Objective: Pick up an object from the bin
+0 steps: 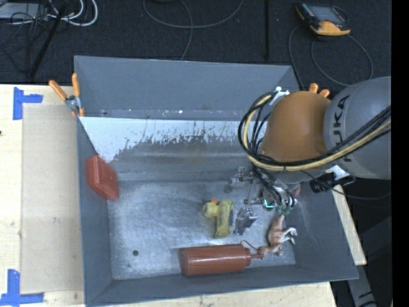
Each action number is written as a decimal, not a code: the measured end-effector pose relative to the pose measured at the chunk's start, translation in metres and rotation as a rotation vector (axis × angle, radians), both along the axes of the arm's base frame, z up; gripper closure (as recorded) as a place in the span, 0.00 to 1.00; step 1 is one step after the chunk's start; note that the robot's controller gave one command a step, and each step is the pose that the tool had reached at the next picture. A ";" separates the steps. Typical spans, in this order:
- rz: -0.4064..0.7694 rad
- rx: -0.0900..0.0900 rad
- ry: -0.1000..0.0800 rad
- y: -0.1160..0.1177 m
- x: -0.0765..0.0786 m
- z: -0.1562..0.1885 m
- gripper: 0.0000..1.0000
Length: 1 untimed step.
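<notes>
My gripper [254,202] hangs low in the right half of the bin, just under the arm's orange cover. Close to its left lies a small yellow-green toy [219,215] on the bin floor, beside the gripper rather than within it. Below the gripper, along the bin's near wall, a brown bottle-shaped cylinder [215,260] lies on its side. A little brown and white animal figure [278,236] lies at the gripper's lower right, touching the cylinder's narrow end.
A red-brown block [102,178] leans against the bin's left wall, far from the gripper. The arm and its cables cover the bin's right rear corner.
</notes>
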<state>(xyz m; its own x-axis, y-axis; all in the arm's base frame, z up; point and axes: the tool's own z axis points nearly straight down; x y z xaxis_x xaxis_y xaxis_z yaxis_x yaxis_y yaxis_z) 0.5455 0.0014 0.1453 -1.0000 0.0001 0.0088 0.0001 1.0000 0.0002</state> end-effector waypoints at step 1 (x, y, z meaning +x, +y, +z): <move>0.000 0.000 -0.007 0.000 0.002 0.004 0.00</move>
<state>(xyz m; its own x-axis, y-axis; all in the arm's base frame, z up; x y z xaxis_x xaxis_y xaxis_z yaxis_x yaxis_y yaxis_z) 0.5474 0.0014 0.1490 -1.0000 0.0002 0.0017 0.0002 1.0000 0.0002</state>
